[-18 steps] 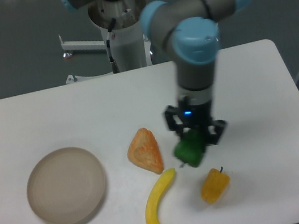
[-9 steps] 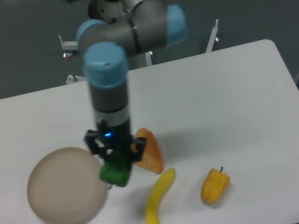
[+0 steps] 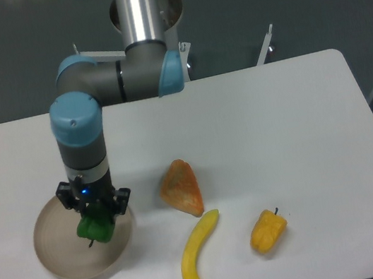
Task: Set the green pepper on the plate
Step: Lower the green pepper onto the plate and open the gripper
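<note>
- End effector (image 3: pixel 96 215): points straight down over the right half of the plate (image 3: pixel 57 258), fingers closed on the green pepper (image 3: pixel 96 226). A small blue light glows on its body just above the fingers.
- Green pepper: gripped between the two dark fingers, top part hidden by them, lower part showing below. It sits over the plate's inner area, toward the right side. Whether it touches the plate floor or hangs above it, cannot tell from this angle.
- Plate: round, beige-tan, low rim, at the left front of the white bench (image 3: pixel 278 131). Its right rim passes under the end effector's right finger.
- Arm: grey tubes with light blue joint caps; wrist section stands vertical over the plate, elbow link runs right toward the base column at the back centre.
- Orange wedge-shaped item (image 3: pixel 181 187): lies on the bench right of the plate, apart from it, pointed end upward in the view.
- Banana (image 3: pixel 197 257): yellow, curved, lies in front of the wedge, its upper tip close to the wedge's lower edge.
- Yellow-orange pepper (image 3: pixel 268 232): on the bench to the right of the banana, apart from it, short dark stem pointing up-right.
- Background: dark wall behind the bench; white metal frame pieces near the robot base.
</note>
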Tool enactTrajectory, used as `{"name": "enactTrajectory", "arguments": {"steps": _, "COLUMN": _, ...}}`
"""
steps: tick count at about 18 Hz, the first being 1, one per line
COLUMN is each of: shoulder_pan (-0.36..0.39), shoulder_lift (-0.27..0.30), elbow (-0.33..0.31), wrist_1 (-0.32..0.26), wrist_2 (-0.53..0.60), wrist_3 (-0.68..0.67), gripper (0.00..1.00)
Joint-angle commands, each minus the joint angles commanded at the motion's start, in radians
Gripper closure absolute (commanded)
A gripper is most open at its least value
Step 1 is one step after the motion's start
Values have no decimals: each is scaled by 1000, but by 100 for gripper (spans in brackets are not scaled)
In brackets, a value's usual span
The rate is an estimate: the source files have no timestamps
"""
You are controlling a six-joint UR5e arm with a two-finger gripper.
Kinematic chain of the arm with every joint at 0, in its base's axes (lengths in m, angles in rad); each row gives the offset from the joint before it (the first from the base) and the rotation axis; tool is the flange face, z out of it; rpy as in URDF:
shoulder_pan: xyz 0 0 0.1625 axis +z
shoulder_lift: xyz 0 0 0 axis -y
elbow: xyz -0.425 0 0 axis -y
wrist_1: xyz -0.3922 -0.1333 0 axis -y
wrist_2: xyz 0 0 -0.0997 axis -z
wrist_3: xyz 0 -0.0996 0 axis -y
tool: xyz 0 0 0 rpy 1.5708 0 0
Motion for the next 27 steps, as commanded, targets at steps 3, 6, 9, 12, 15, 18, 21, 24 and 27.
{"name": "enactTrajectory", "arguments": {"steps": 3, "shoulder_pan": 0, "shoulder_lift": -2, "elbow": -14, "wrist_1": 8, "wrist_2": -39, "wrist_3": 63, "gripper": 63}}
{"name": "enactTrajectory", "arguments": {"steps": 6, "shoulder_pan": 0, "shoulder_lift": -3, "elbow": -35, "wrist_1": 8, "wrist_2": -74, "wrist_3": 164, "gripper": 62}}
{"name": "enactTrajectory", "arguments": {"steps": 9, "shoulder_pan": 0, "shoulder_lift": 0, "elbow": -46, "wrist_1": 11, "wrist_2": -77, "wrist_3": 171, "gripper": 62}}
{"name": "enactTrajectory", "arguments": {"steps": 12, "shoulder_pan": -2, "shoulder_lift": -11, "elbow": -48, "wrist_1": 12, "wrist_2": -79, "wrist_3": 198, "gripper": 62}}
{"name": "enactTrajectory", "arguments": {"steps": 15, "shoulder_pan": -2, "shoulder_lift": -17, "elbow": -48, "wrist_1": 14, "wrist_2": -100, "wrist_3": 200, "gripper": 62}}
{"name": "enactTrajectory", "arguments": {"steps": 18, "shoulder_pan": -2, "shoulder_lift": -23, "elbow": -46, "wrist_1": 14, "wrist_2": -102, "wrist_3": 200, "gripper": 62}}
{"name": "enactTrajectory", "arguments": {"steps": 21, "shoulder_pan": 0, "shoulder_lift": -32, "elbow": -45, "wrist_1": 14, "wrist_2": -103, "wrist_3": 200, "gripper": 61}}
{"name": "enactTrajectory", "arguments": {"steps": 24, "shoulder_pan": 2, "shoulder_lift": -32, "elbow": -46, "wrist_1": 14, "wrist_2": -103, "wrist_3": 198, "gripper": 59}}
{"name": "enactTrajectory", "arguments": {"steps": 27, "shoulder_pan": 2, "shoulder_lift": -32, "elbow": -46, "wrist_1": 14, "wrist_2": -103, "wrist_3": 198, "gripper": 58}}
